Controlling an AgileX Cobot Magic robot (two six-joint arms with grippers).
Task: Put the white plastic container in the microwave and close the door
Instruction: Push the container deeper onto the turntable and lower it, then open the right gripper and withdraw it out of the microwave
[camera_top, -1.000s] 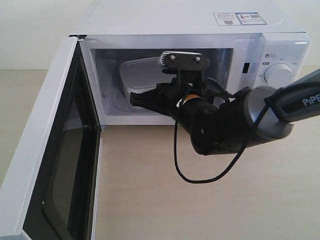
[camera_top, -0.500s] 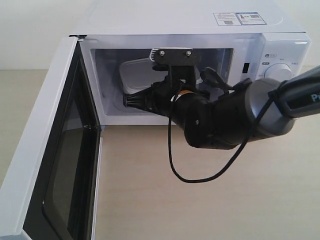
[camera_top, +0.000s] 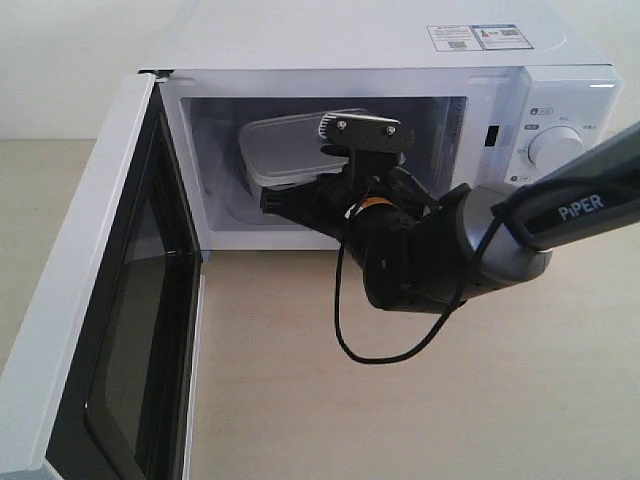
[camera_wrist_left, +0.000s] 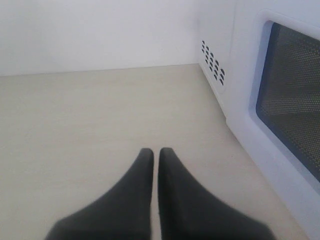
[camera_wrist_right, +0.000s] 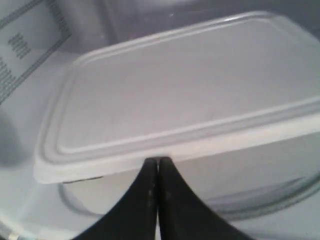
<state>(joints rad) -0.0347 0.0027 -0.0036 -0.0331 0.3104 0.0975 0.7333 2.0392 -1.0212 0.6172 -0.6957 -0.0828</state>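
Right wrist view alone shows right gripper (camera_wrist_right: 158, 161) closed against white plastic container (camera_wrist_right: 180, 85).

Only clear wording: "PiPER", white letters on dark band of right arm (camera_top: 583, 207), at 3 o'clock in exterior view.

Two sticker labels (camera_top: 478, 37) on top of microwave (camera_top: 300, 40), toward 1 o'clock. One white with dark square code, other bluish with red patch, set side by side. Print on both too small to read.

Small marks around upper dial (camera_top: 558, 148) on microwave front, at 2 o'clock: illegible.
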